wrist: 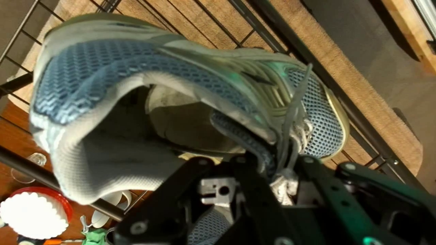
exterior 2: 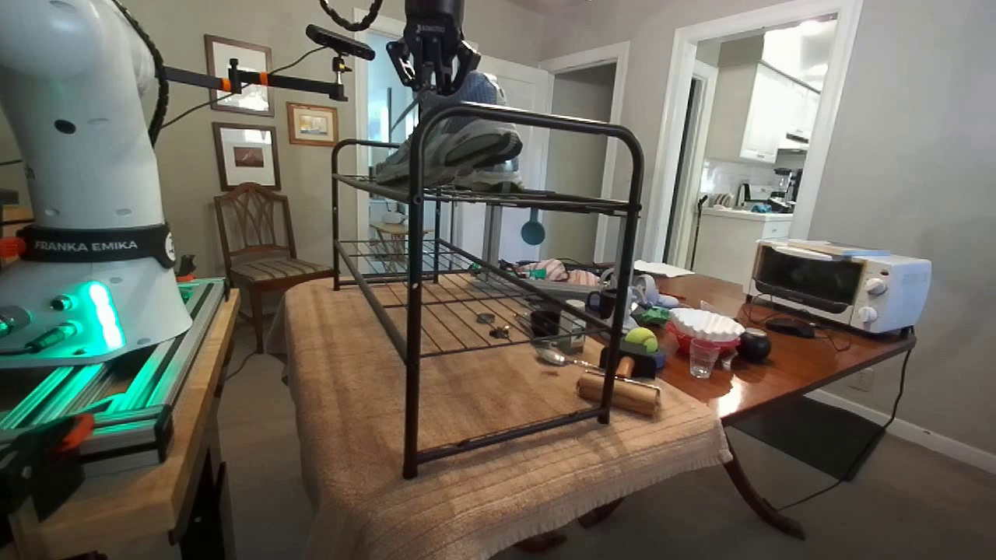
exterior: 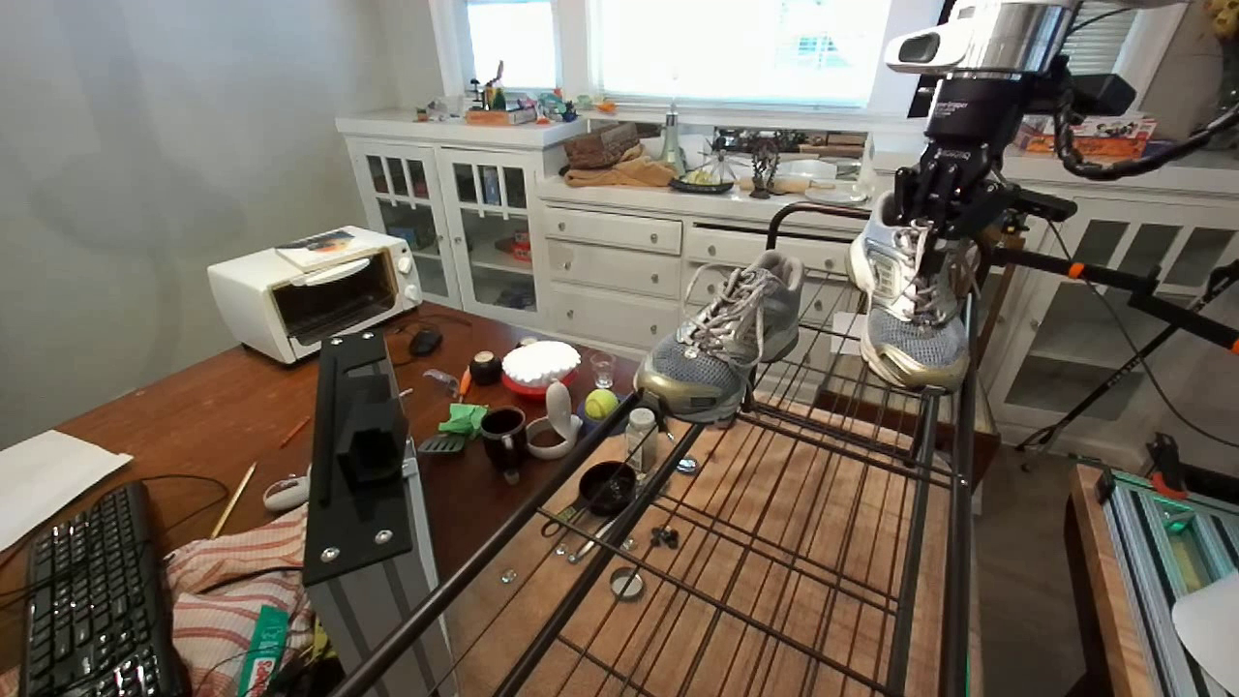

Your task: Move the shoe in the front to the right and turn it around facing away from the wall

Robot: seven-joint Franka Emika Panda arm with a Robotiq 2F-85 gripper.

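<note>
While the wrist view fills with blue-grey mesh, I've got the pincer point(wrist: 277, 170) clamped on the silver-grey running sneaker point(exterior: 895, 295), biting at the tongue point(wrist: 238, 131) and pale laces point(wrist: 303, 132) just ahead of the foot opening. That's my shoe, right up on the top shelf point(exterior 2: 576, 202) of the dark wire rack point(exterior 2: 415, 311), on the robot's side, and look at the tilt: heel raised off the wires, toe low by the side rail point(wrist: 368, 131). Whether the toe itself touches metal, I can't tell from here. One lace strays up across its flank in the wrist view. Over to the left in an exterior view sits the darker grey sneaker point(exterior: 721, 339), same shelf, just beside it with a gap between, both toes aimed toward that camera. Below, the rack stands on a tan towel point(exterior 2: 350, 420) draped over part of the desk point(exterior: 184, 407), and it's busy down there: tennis ball point(exterior 2: 641, 340), drinking glass point(exterior 2: 702, 362), dark mug point(exterior: 504, 440), fluted white coffee filter point(exterior: 540, 363) sitting in a red bowl point(exterior: 542, 390). Farther along, the white toaster oven point(exterior 2: 844, 284) carries a booklet point(exterior: 319, 247) on top, a black computer mouse point(exterior: 425, 341) lies near it, and a black keyboard point(exterior: 102, 600) lies well apart from both. Back at the robot, the white base point(exterior 2: 140, 288) shows a bright green light point(exterior 2: 105, 315). Beyond the shoes, bright windows point(exterior: 736, 48) stand above white built-in cabinets point(exterior: 615, 271).
</note>
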